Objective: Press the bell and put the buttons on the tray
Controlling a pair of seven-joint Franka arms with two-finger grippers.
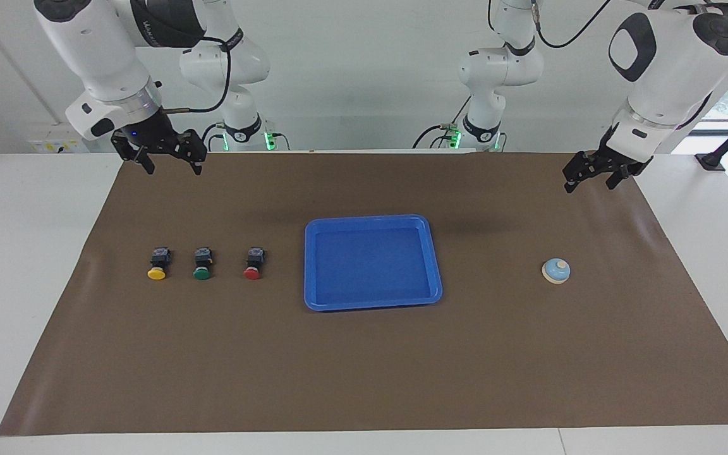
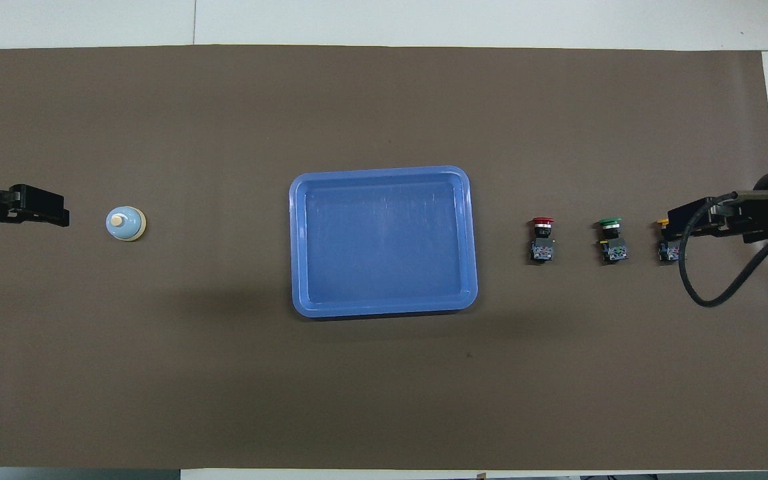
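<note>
Black-bodied, round-capped, the three buttons lie in a row toward the right arm's end of the surface from the tray: the yellow button [image 1: 158, 263] outermost, then the green button [image 1: 202, 263], then the red button [image 1: 253, 263] closest to the tray, each lying on its side with the cap turned away from the robots. Bright blue plastic, the tray [image 1: 309, 265] is a shallow rectangle with rounded corners and a raised rim, and nothing lies in it. Well apart from the tray toward the left arm's end sits the bell [image 1: 556, 270], a small light-blue dome on a cream rim with a cream knob on top.

Dull brown matting [image 1: 364, 366] covers the white surface [image 1: 23, 253]; a pale wall [image 1: 364, 76] stands at the robots' end.

Up in the air over the mat's edge at the buttons' end of the tray hangs the right tool [image 1: 167, 161], its fingers spread wide and holding nothing. At the bell's end of the tray the left tool [image 1: 594, 177] is raised too, wide and empty.

From overhead, the right tool covers most of the yellow button's cap, and both arms are cut off at the frame's edges.
</note>
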